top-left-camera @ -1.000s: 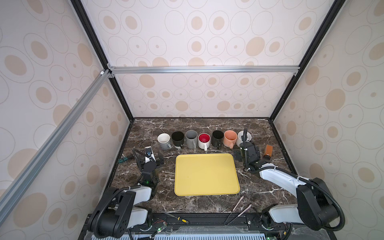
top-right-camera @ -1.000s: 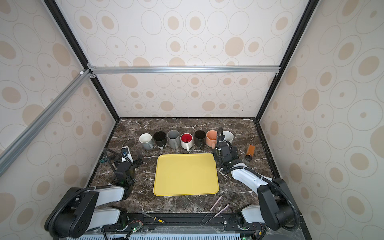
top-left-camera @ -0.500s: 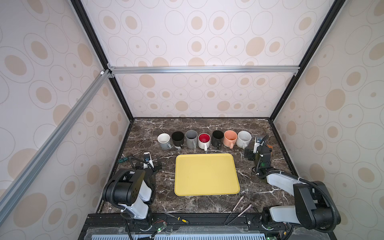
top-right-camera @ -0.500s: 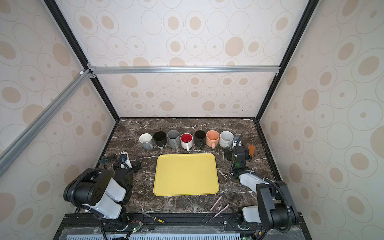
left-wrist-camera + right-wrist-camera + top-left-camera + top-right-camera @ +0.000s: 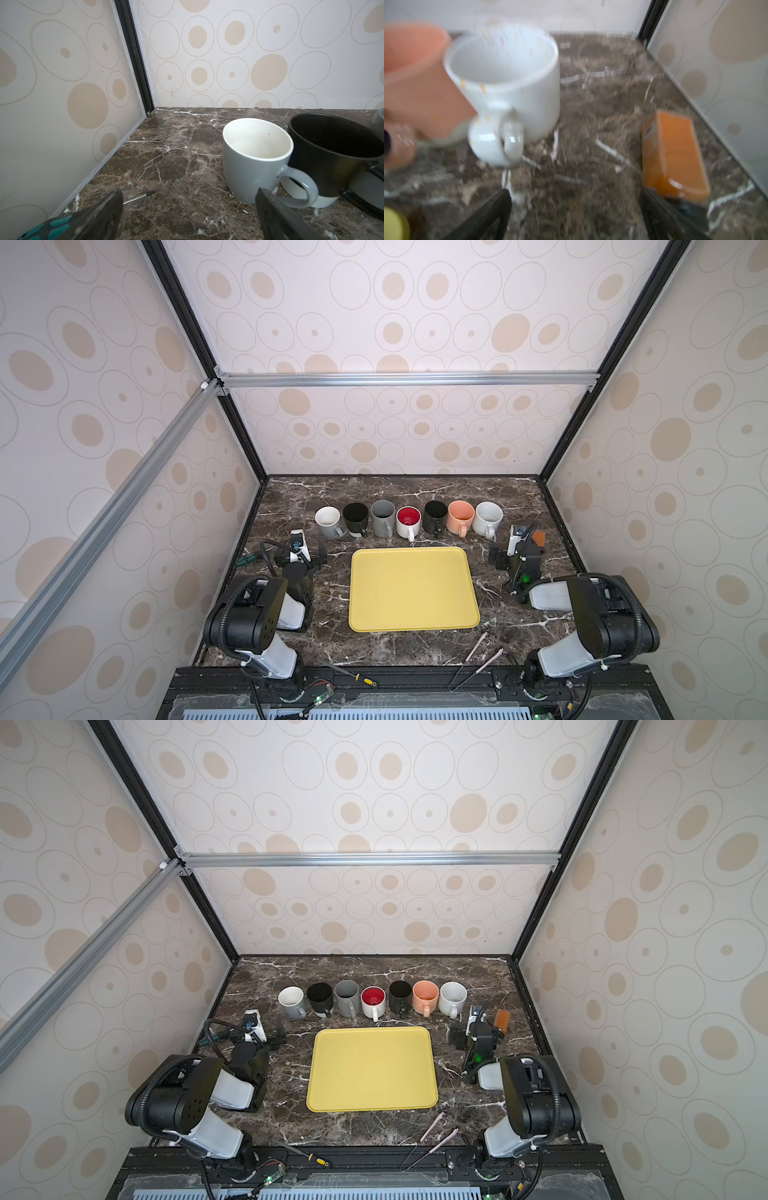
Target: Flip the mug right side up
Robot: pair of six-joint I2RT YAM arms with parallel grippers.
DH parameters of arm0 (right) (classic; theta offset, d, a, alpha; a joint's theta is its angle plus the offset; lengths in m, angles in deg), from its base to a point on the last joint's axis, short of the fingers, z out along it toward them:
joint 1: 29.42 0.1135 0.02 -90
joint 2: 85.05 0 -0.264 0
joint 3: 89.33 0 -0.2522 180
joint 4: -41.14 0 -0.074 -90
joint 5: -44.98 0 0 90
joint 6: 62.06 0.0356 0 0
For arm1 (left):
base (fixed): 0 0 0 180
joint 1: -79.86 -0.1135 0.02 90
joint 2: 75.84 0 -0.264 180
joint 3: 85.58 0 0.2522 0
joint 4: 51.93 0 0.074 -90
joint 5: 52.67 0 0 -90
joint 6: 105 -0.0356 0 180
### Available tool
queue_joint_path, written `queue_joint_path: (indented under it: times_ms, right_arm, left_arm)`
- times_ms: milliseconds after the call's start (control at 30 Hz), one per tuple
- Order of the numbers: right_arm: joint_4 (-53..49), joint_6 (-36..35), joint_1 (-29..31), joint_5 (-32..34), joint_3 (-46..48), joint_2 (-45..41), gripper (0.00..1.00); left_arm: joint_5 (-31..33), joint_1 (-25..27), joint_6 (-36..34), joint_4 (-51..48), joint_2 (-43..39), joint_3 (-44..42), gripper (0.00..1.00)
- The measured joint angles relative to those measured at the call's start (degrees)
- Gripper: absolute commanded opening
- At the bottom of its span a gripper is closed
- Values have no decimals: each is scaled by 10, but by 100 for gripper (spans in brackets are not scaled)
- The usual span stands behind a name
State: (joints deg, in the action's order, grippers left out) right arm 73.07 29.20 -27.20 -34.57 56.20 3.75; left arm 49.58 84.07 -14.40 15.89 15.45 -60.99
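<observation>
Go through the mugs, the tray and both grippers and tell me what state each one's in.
Pale grey mug: upright
Black-and-white mug: upright
Dark grey mug: upright
Red-lined mug: upright
All-black mug: upright
Peach mug: upright
Speckled mug: upright
Tray: empty
Left gripper: open, empty
Right gripper: open, empty

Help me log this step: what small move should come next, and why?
Probably just park the left gripper and right gripper: both are open and hold nothing, and every mug in the row of mugs, from the grey mug to the speckled white mug, stands mouth up.
</observation>
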Motion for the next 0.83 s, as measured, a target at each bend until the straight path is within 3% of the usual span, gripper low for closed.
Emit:
queue_joint_path:
  times_ms: [833]
  right_arm:
    - [3,-7,5,-31,-25,0,100]
  left_arm:
    - [-47,-19,1,-56,0,23,100]
